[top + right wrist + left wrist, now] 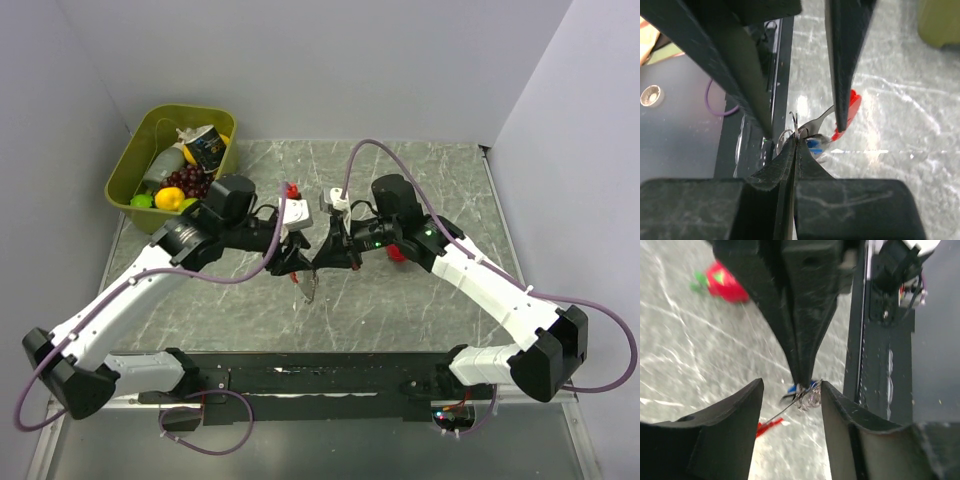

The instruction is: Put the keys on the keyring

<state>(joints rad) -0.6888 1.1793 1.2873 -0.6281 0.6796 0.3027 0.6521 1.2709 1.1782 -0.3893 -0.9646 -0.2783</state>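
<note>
1. Silvery rings (788,135) of the keyring (852,107) are pinched in the right claw (796,145), its jaws pressed together on them above the counter (400,320)
2. The red clip (769,427) sits lower, near the pinch; I cannot tell whether it dangles or lies on the counter
3. The blue key (801,388) is right at the pinch, touching the rings
4. The left claw (791,388) stands apart, one finger either side of the right claw's tip, gripping nothing
5. Threading looks under way or just finished, but whether the key is truly on a ring is hidden; another key, silvery, shows by the red clip
</note>
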